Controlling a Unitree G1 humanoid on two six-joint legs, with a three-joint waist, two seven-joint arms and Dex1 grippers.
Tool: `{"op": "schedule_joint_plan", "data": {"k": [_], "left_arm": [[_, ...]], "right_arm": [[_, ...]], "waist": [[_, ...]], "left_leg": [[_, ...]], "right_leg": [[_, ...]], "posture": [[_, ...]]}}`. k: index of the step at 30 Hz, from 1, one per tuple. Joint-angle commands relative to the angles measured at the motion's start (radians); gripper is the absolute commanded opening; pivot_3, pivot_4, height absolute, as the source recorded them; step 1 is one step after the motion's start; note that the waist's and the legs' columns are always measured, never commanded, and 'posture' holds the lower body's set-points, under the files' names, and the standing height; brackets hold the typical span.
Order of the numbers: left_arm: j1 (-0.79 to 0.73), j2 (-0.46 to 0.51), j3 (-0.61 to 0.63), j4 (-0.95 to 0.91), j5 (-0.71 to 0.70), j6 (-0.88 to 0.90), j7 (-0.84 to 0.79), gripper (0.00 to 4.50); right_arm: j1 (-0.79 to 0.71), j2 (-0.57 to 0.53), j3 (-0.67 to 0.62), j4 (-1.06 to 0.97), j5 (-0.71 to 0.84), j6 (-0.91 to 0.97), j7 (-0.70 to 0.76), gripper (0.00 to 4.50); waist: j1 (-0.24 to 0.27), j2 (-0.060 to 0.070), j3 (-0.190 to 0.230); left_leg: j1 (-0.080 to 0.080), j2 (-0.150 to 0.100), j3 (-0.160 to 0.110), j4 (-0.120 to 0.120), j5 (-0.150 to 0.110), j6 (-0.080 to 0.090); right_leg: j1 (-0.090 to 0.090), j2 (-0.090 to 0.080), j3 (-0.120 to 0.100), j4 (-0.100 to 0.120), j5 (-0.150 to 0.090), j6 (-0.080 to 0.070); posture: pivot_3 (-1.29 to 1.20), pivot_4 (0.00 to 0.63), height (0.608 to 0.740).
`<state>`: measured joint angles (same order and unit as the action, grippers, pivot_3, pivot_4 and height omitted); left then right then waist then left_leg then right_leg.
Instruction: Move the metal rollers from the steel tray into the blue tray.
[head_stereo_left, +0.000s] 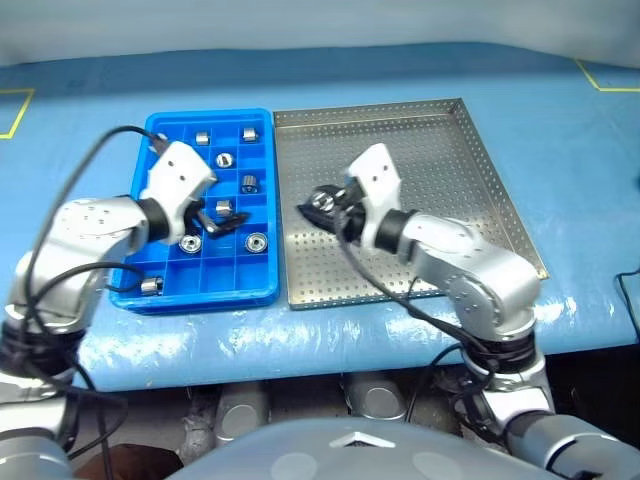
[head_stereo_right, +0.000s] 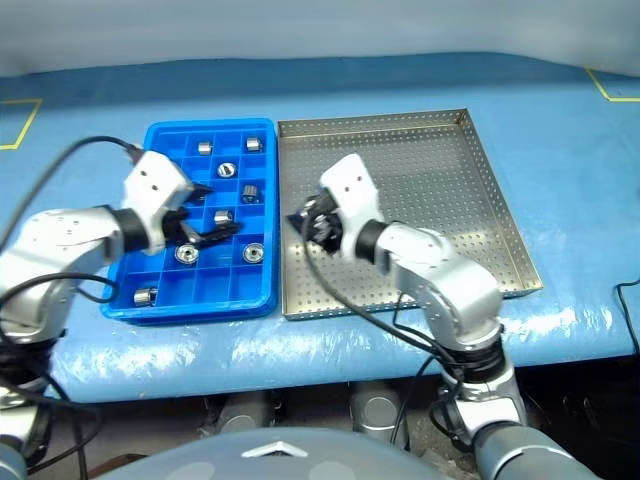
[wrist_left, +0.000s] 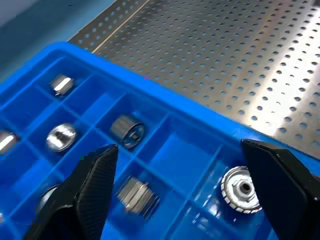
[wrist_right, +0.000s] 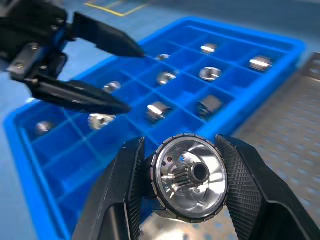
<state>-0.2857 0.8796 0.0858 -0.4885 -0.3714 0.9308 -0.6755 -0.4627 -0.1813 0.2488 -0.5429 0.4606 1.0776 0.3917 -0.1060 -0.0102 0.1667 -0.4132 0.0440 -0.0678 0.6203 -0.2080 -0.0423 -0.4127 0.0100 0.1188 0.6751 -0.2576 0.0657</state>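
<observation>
While my right gripper (wrist_right: 186, 186) pinches a roller (wrist_right: 189, 177) (hollow end facing me) over the steel tray (head_stereo_left: 470, 180) just beside the blue tray (head_stereo_left: 255, 290), my spread left gripper (wrist_left: 185, 190) already hangs over that blue tray.

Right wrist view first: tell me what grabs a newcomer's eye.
A shiny metal roller pinched in the right claw, above the steel tray near the blue tray. The left claw hangs open over the blue tray, where several rollers sit in separate compartments.
</observation>
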Motion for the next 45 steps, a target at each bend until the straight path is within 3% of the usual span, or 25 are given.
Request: {"op": "schedule_joint_plan", "data": {"k": [1,10,21,27,30,35,37,40,44,45], "left_arm": [[0.056,0.052,0.084,-0.057,-0.016,0.022,-0.018,4.28],[0.178,0.059,0.198,-0.075,-0.033,0.042,-0.018,4.28],[0.167,0.03,0.133,-0.07,-0.052,0.038,-0.003,4.28],[0.125,0.006,0.083,-0.052,-0.051,0.032,0.006,4.28],[0.097,-0.024,0.05,-0.044,-0.05,0.024,0.012,4.28],[0.041,-0.142,-0.017,-0.03,-0.055,-0.034,0.03,4.28],[0.01,-0.242,-0.072,-0.007,-0.041,-0.113,0.049,4.28],[-0.031,-0.38,-0.162,0.064,-0.019,-0.229,0.049,4.28],[-0.048,-0.425,-0.234,0.168,0.014,-0.305,0.004,4.28],[-0.053,-0.429,-0.238,0.198,0.022,-0.321,0.0,4.28]], "right_arm": [[-0.038,0.045,0.072,0.06,-0.007,-0.036,0.008,1.86],[-0.054,0.16,0.198,0.218,-0.026,-0.08,0.025,1.86],[-0.036,0.226,0.238,0.341,-0.044,-0.091,0.034,1.86],[-0.029,0.222,0.199,0.304,-0.06,-0.111,0.01,3.8],[-0.021,0.216,0.116,0.237,-0.054,-0.111,-0.033,3.8],[0.023,0.091,-0.029,0.075,-0.101,-0.159,-0.091,3.8],[0.072,-0.012,-0.109,0.031,-0.14,-0.203,-0.092,3.8],[0.162,-0.179,-0.225,0.034,-0.171,-0.254,-0.051,3.8],[0.241,-0.311,-0.346,0.079,-0.058,-0.246,0.108,3.8],[0.256,-0.338,-0.367,0.095,-0.034,-0.255,0.154,3.97]], "waist": [[0.01,-0.001,0.0],[0.043,-0.001,0.0],[0.053,-0.001,0.0],[0.055,-0.001,0.0],[0.056,-0.001,0.0],[0.066,-0.002,-0.001],[0.066,-0.001,-0.001],[0.073,-0.001,-0.002],[0.042,0.0,-0.002],[0.029,0.0,-0.002]], "left_leg": [[0.0,0.0,0.0,0.0,0.0,0.0],[0.001,0.002,-0.001,-0.001,0.0,0.0],[0.002,0.002,-0.001,-0.003,0.0,0.0],[0.002,0.002,-0.002,-0.003,0.0,0.0],[0.001,0.002,-0.002,-0.003,0.0,0.0],[0.001,0.001,-0.002,-0.002,0.0,-0.001],[0.001,0.0,-0.002,-0.002,0.0,-0.001],[0.001,-0.001,-0.002,-0.002,0.0,0.0],[0.002,-0.001,0.0,-0.001,0.0,0.0],[0.002,-0.001,0.0,-0.001,0.0,0.0]], "right_leg": [[0.0,0.0,0.0,0.0,0.0,0.0],[-0.001,0.001,-0.003,0.001,-0.001,-0.002],[-0.001,0.0,-0.004,0.001,-0.002,-0.003],[-0.001,0.0,-0.005,0.001,-0.002,-0.004],[-0.001,0.0,-0.005,0.001,-0.002,-0.004],[0.0,-0.001,-0.005,0.0,-0.002,-0.003],[0.0,-0.001,-0.004,0.0,-0.002,-0.003],[0.002,-0.002,-0.005,-0.001,-0.002,-0.003],[0.003,-0.001,-0.002,-0.002,-0.001,-0.002],[0.003,0.0,-0.001,-0.001,-0.001,-0.002]], "posture": [[0.04,0.15,0.74],[0.1,0.15,0.74],[0.11,0.15,0.74],[0.08,0.15,0.74],[0.06,0.15,0.74],[0.03,0.15,0.74],[0.01,0.15,0.74],[-0.02,0.15,0.74],[-0.06,0.15,0.74],[-0.07,0.15,0.74]]}}
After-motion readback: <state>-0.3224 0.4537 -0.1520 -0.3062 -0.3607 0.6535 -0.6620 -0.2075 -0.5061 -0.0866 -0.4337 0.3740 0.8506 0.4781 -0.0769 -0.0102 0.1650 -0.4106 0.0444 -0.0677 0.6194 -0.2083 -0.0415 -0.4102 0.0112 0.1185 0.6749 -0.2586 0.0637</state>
